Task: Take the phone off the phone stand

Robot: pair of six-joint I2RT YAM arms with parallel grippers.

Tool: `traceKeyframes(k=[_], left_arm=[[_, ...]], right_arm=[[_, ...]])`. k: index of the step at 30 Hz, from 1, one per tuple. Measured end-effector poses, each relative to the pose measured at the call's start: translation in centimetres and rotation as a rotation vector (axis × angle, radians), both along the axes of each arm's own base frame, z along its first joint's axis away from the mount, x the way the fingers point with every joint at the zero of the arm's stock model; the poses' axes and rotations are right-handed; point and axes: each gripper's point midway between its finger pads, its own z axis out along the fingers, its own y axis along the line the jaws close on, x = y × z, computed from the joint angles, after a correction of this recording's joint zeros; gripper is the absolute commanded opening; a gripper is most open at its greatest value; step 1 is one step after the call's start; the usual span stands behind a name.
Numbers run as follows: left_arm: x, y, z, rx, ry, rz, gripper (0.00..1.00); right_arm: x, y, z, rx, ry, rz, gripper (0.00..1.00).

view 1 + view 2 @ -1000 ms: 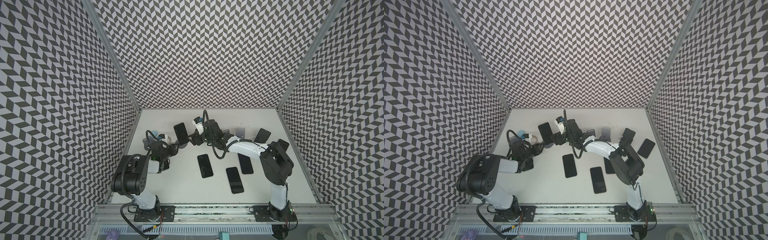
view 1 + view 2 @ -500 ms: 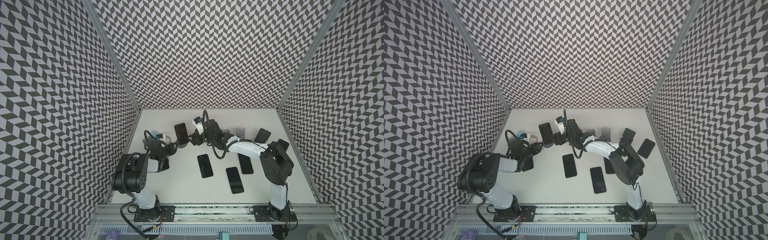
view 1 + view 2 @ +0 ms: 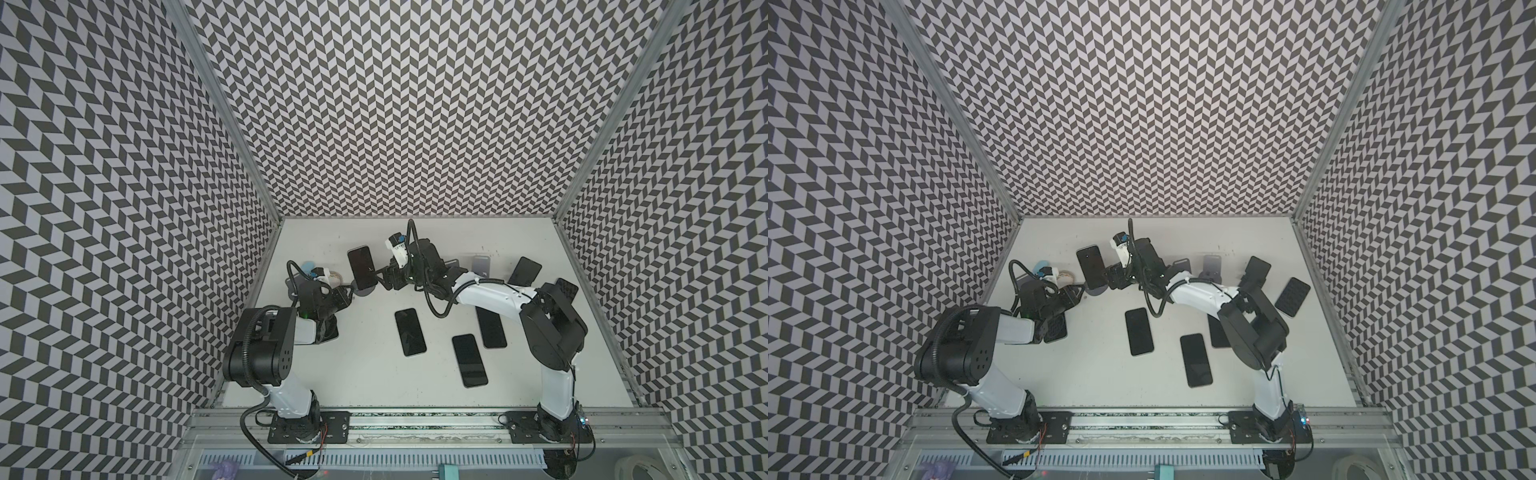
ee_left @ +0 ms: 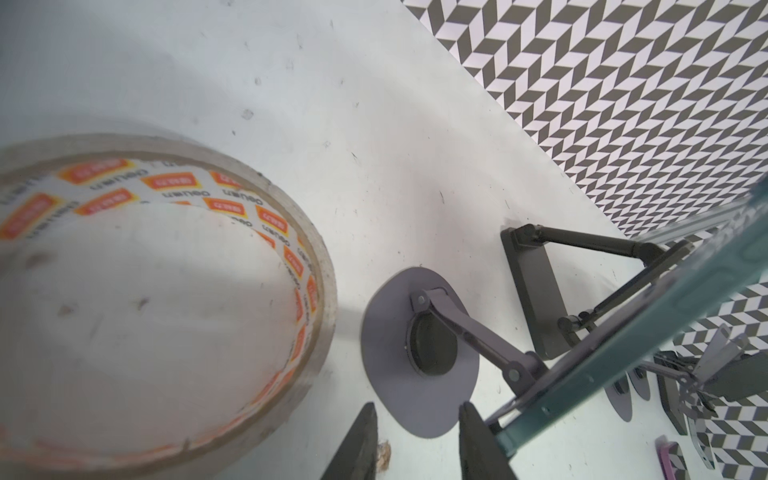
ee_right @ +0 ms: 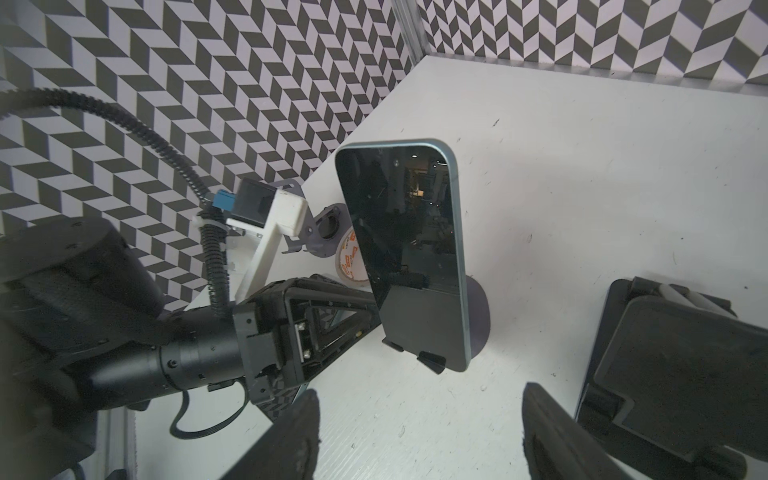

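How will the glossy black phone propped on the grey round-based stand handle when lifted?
Likely rigid: the glossy black phone is a flat slab. Its mirror-like screen looks slippery for the right gripper. The grey round-based stand might tip, though the left gripper appears poised by its base.

Right tool [image 5: 419,392] has opened its jaws, now apart in front of the phone [image 5: 399,232]. Left tool [image 4: 417,405] has edged back from the phone stand [image 4: 390,332] base.

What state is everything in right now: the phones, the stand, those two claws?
Phone: upright in its stand.
Stand: standing, base not gripped.
Left gripper: partly open, by stand.
Right gripper: open, empty.
Loose phones: flat on table.
Tape roll: lying flat.
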Motion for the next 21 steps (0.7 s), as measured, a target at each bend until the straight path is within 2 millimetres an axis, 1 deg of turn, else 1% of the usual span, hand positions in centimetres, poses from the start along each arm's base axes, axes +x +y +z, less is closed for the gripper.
traceKeyframes(k=[1, 4, 7, 10, 12, 14, 17, 21], left_arm=[[-0.1, 0.2, 0.2, 0.005, -0.007, 0.01, 0.38], [-0.1, 0.8, 1.8, 0.026, -0.048, 0.044, 0.43], [-0.2, 1.6, 4.0, 0.054, -0.103, 0.086, 0.55], [-0.6, 2.7, 6.4, 0.092, -0.168, 0.144, 0.66], [-1.0, 3.5, 7.8, 0.122, -0.202, 0.187, 0.7], [-1.3, 4.3, 8.6, 0.147, -0.225, 0.225, 0.71], [-1.5, 4.9, 9.1, 0.176, -0.236, 0.258, 0.72], [-1.7, 5.5, 8.5, 0.199, -0.212, 0.284, 0.74]], right_arm=[[0.1, 0.0, 0.0, -0.001, -0.001, -0.01, 0.79], [0.5, 0.0, 0.4, -0.005, -0.015, -0.048, 0.83], [0.9, 0.2, 1.0, -0.007, -0.038, -0.09, 0.86], [1.0, 0.9, 1.2, -0.012, -0.062, -0.12, 0.91], [0.8, 1.7, 1.1, -0.015, -0.072, -0.129, 0.94], [0.8, 2.4, 0.8, -0.022, -0.081, -0.135, 0.96], [0.9, 3.6, 0.4, -0.03, -0.098, -0.149, 0.99], [1.2, 4.5, -0.6, -0.051, -0.111, -0.174, 1.0]])
